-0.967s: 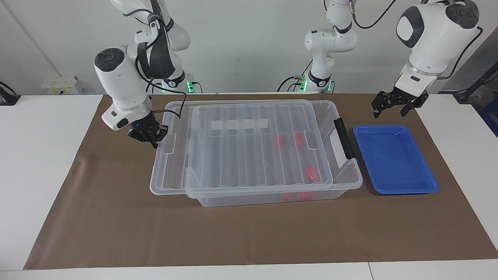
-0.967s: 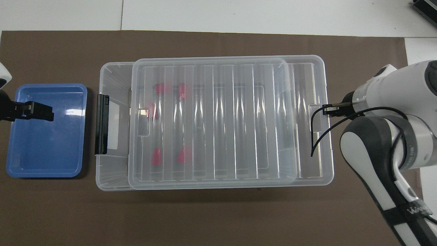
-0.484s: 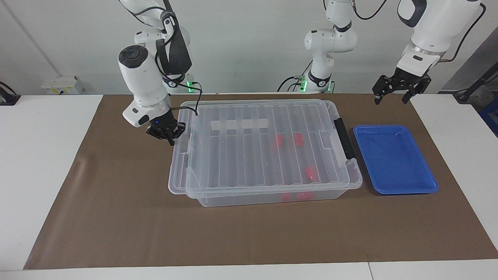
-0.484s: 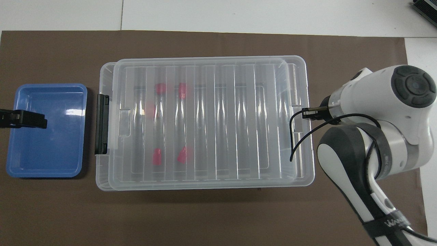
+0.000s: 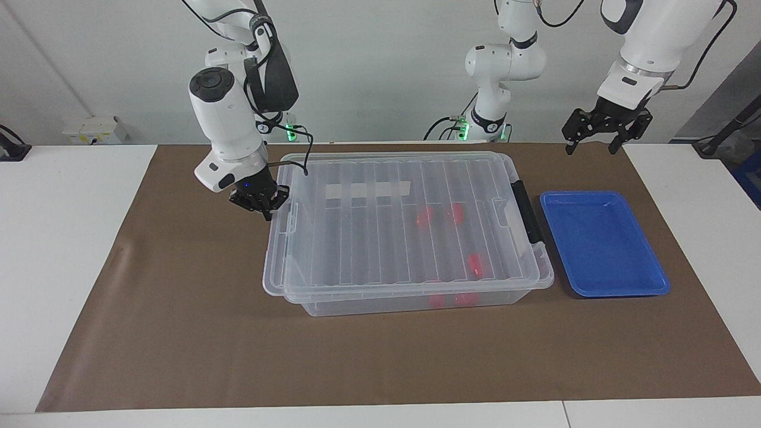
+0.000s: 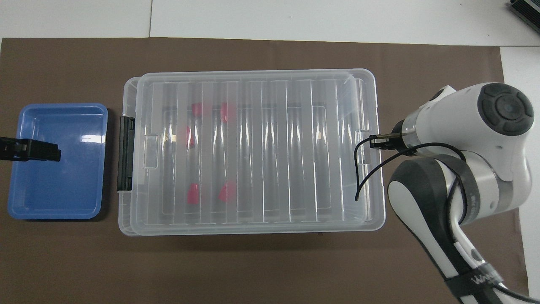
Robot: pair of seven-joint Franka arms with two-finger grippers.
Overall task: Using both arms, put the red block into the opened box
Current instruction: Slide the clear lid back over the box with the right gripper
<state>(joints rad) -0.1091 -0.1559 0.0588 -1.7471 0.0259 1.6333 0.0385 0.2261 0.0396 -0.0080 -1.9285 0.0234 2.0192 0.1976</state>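
The clear box [image 5: 538, 279] [image 6: 128, 219] stands mid-table under its ribbed lid [image 5: 368, 232] [image 6: 261, 143], which overhangs a little at the right arm's end. Several red blocks [image 5: 424, 217] [image 6: 193, 193] lie inside, seen through the lid, toward the left arm's end. My right gripper [image 5: 264, 213] [image 6: 373, 141] is shut, with its tips at the lid's end edge by the tab. Whether they pinch that edge does not show. My left gripper [image 5: 599, 142] [image 6: 44, 151] hangs open and empty high over the blue tray.
A shallow blue tray [image 5: 603, 244] [image 6: 55, 190] lies beside the box at the left arm's end, next to the box's black handle [image 5: 526, 211] [image 6: 125, 154]. A brown mat [image 5: 178, 333] covers the table under everything.
My right gripper moved toward the left arm's end and the lid slid with it, now covering almost the whole box. My left gripper rose higher.
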